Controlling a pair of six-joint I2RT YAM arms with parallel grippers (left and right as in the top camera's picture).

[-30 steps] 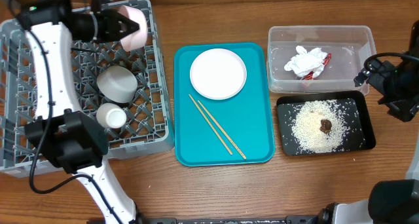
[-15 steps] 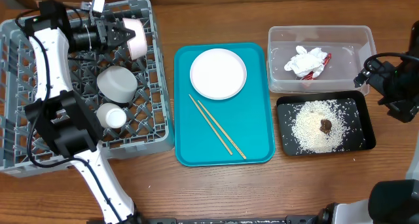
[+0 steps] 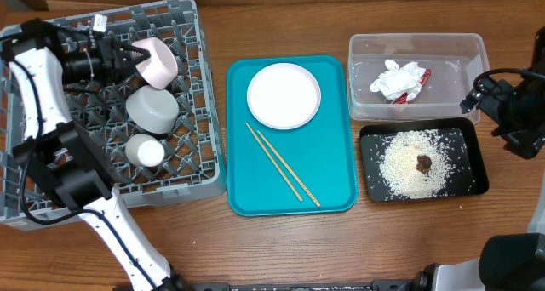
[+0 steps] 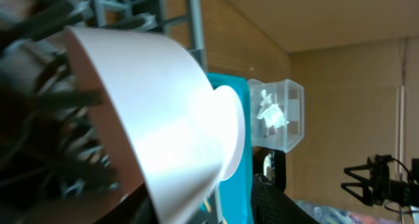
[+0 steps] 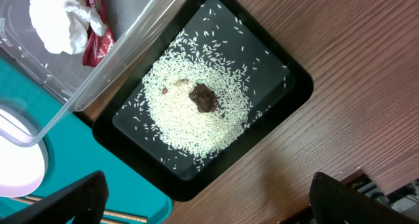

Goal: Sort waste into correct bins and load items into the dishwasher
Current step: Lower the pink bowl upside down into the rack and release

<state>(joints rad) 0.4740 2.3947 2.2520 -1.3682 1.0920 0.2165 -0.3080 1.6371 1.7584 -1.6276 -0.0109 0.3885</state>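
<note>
**A:** Which way does the dish lie from your left gripper (image 3: 126, 56)?

**B:** Just beside it, on the side toward the teal tray (image 3: 332, 189). The small pink dish (image 3: 155, 59) stands tilted among the pegs at the far end of the dish rack (image 3: 153, 6). Its rim seems to face me, though the wrist view is too close to be sure.

**A:** Are you holding it?

**B:** No, my fingers are opening at its edge. My way out runs straight back, away from the dish.

**A:** And the right gripper (image 5: 209, 180)?

**B:** It is spread wide and empty, over by the black tray (image 5: 298, 86) of rice.
</note>
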